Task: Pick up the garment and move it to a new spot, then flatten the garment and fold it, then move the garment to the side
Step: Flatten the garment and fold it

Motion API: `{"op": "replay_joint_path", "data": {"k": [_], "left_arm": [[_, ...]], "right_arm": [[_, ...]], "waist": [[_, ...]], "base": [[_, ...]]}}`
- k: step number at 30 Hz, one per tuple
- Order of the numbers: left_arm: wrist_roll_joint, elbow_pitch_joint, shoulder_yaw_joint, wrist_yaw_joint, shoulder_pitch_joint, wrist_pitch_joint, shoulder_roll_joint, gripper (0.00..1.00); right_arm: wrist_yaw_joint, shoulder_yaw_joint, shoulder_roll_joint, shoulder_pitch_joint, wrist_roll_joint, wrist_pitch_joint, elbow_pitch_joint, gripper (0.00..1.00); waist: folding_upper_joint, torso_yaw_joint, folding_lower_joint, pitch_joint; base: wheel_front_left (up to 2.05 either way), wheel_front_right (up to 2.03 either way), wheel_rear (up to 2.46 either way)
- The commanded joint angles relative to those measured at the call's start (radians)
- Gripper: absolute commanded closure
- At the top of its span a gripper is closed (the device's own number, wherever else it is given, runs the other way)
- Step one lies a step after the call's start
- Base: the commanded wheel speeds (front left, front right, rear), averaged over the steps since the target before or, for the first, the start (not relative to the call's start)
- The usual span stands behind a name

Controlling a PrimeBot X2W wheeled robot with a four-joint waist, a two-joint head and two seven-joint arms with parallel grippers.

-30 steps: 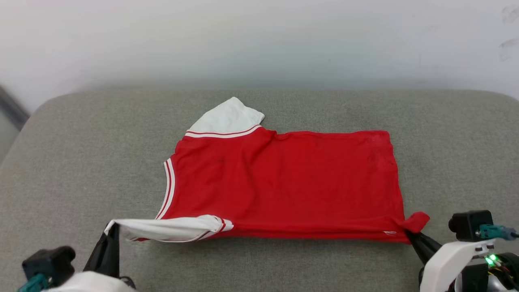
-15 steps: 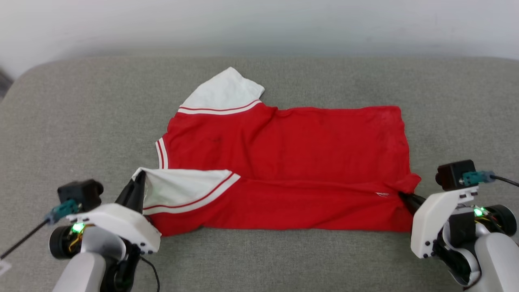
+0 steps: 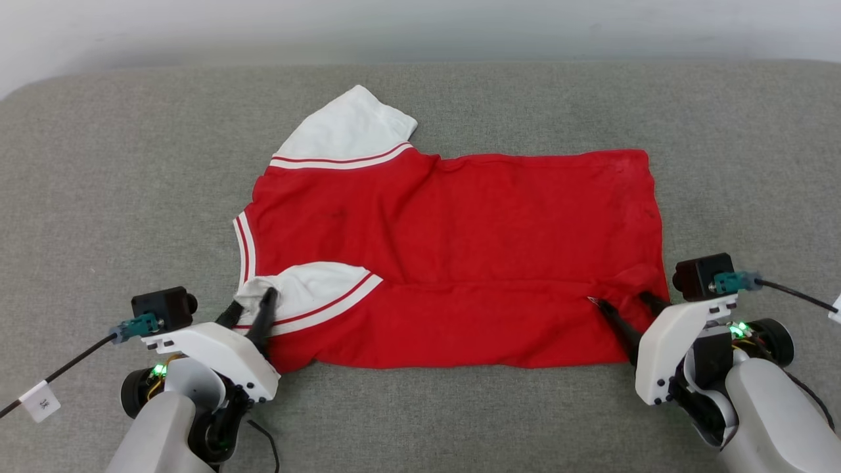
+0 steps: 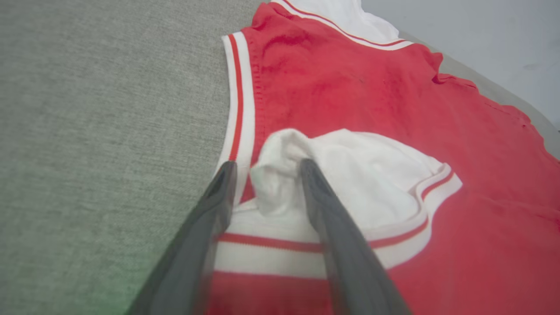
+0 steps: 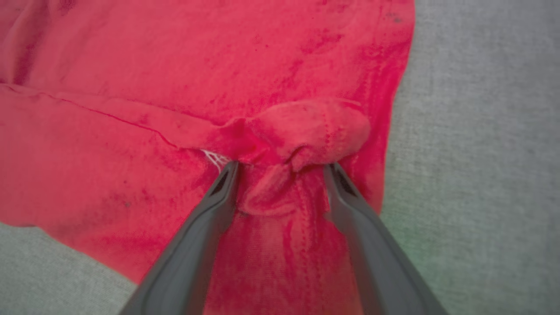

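Red jersey garment [image 3: 460, 249] spread flat around the middle of a grey cushion [image 3: 98, 197], long axis parallel to the near edge, neck end toward the left edge, hem end toward the right. Cushion cover of coarse woven cloth, matte, far left corner rounded; plain pale wall [image 3: 420, 26] behind the far edge. Garment fabric thin and soft, lightly creased, near long side doubled over onto the body in a straight band with a shallow ridge along the fold line. White short sleeve [image 3: 341, 128] fanned out toward the far edge, bordered with red-white striped trim; same trim curving along the neck opening [image 3: 242, 243]. Second white sleeve [image 3: 315, 289] folded inward on top of the red body, tip bunched into a soft rumpled knob. Left claw [image 3: 251, 303] at that knob, dark tapered fingers [image 4: 326, 210] spread moderately, one on each side of the bunched cloth, no pinch on it. Right claw [image 3: 621, 300] at the hem corner nearest the right edge, fingers [image 5: 350, 197] spread wide astride a puckered red lump [image 5: 306, 127] of stitched hem, nothing clamped. Small white thread patch [image 5: 214, 158] just beside one right fingertip.
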Motion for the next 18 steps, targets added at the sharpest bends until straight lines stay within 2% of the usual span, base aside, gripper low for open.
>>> {"op": "replay_joint_path", "data": {"k": [1,8,12,18], "left_arm": [[-0.005,0.011,-0.001,-0.008,-0.012,-0.010,-0.007,0.00],[0.006,0.025,0.011,-0.023,-0.005,-0.078,0.030,0.00],[0.016,-0.030,0.015,-0.018,0.016,-0.061,0.075,0.00],[-0.014,-0.165,0.012,0.009,0.049,0.125,0.165,0.00]], "right_arm": [[-0.001,0.009,-0.006,0.005,0.014,-0.015,0.014,0.00],[-0.001,0.022,-0.036,0.049,0.029,-0.251,-0.061,0.00],[-0.001,-0.019,-0.042,0.091,-0.004,-0.381,-0.134,0.00],[-0.001,-0.122,0.012,0.171,-0.093,-0.443,-0.271,0.00]], "waist": [[0.0000,0.001,-0.0001,-0.005],[0.0000,-0.002,-0.0001,-0.059],[0.0000,-0.011,-0.0001,-0.091],[0.0000,-0.029,-0.0001,-0.114]], "base": [[0.00,0.00,0.00],[0.00,0.00,0.00],[0.00,0.00,0.00],[0.00,0.00,0.00]]}}
